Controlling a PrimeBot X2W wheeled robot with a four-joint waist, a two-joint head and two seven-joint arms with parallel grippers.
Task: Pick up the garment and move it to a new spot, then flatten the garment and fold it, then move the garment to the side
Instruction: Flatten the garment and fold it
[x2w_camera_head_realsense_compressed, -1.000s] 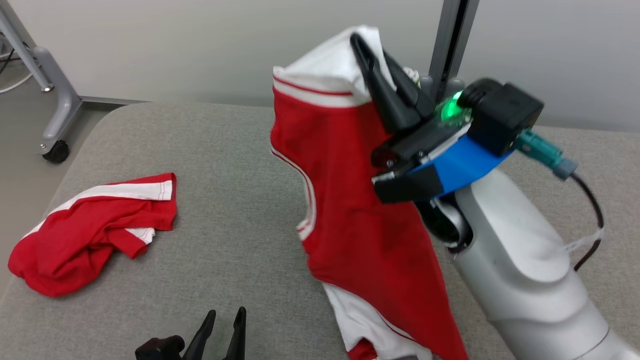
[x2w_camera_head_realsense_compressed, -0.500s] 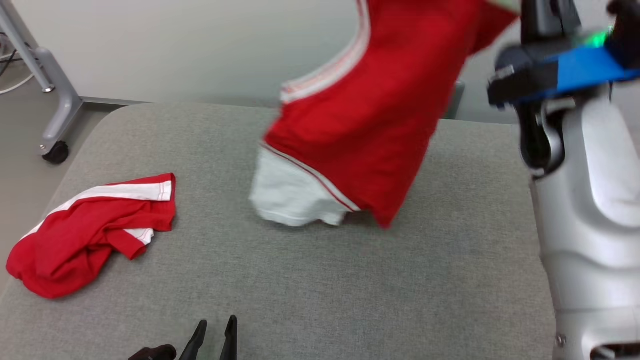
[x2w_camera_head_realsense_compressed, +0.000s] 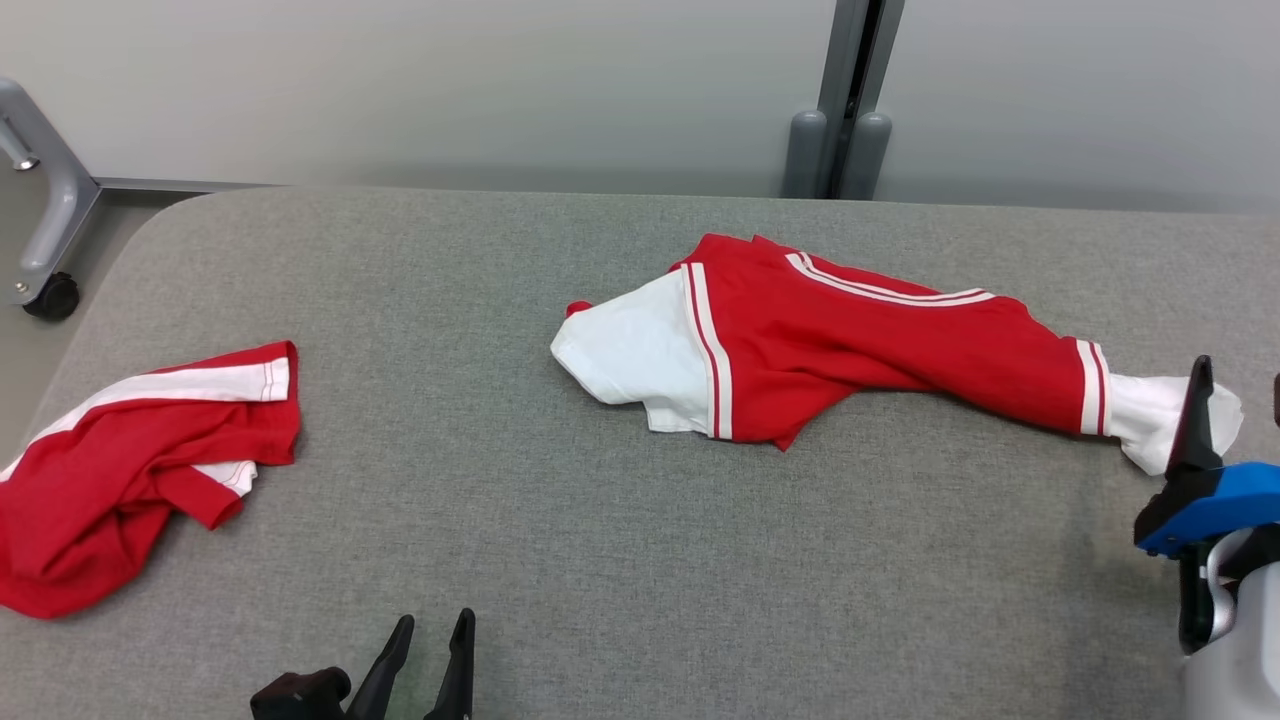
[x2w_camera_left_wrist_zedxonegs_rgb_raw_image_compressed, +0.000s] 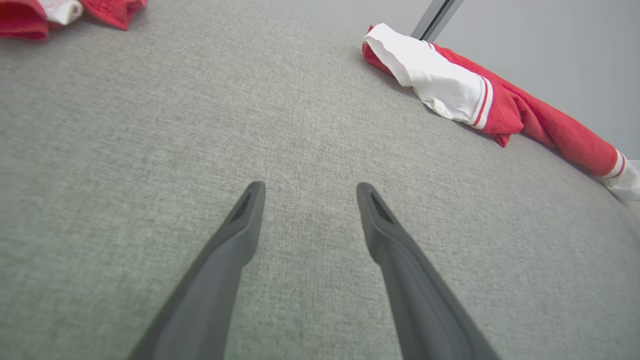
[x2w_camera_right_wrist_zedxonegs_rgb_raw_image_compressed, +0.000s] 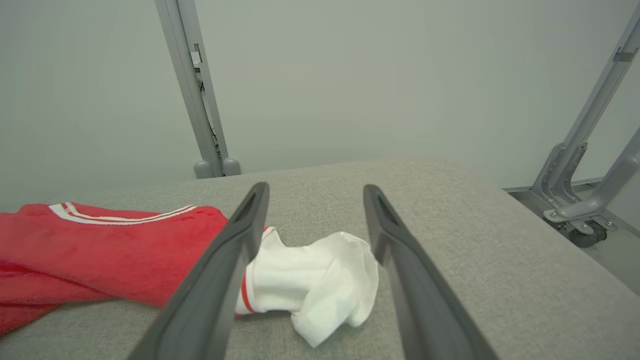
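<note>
Dropped since half a second back: garment (x2w_camera_head_realsense_compressed: 830, 340) out of the right gripper (x2w_camera_right_wrist_zedxonegs_rgb_raw_image_compressed: 315, 187), no longer hanging in the air, now lying on the grey padded table (x2w_camera_head_realsense_compressed: 600, 540). Head camera shifted a little too (not counted as motion of the things).

Left to right, head view:
- Far left, at the table's edge: second garment (x2w_camera_head_realsense_compressed: 140, 470), red with white bands, crumpled, well apart from the first.
- Lower left: left gripper (x2w_camera_head_realsense_compressed: 435, 617), fingers spread with a clear gap, nothing between them, over bare table. Touching the surface or not: can't tell.
- Centre to right: garment stretched out long, red body with white stripes, white part at the left end, another bunched white part at the right end. Not flattened, not folded.
- Right edge: right gripper, fingers apart, holding nothing. In the right wrist view, white end of the garment lying on the table between the two fingers. Contact with the fabric: can't tell.
- Behind the table: grey post (x2w_camera_head_realsense_compressed: 850, 100) against the wall.
</note>
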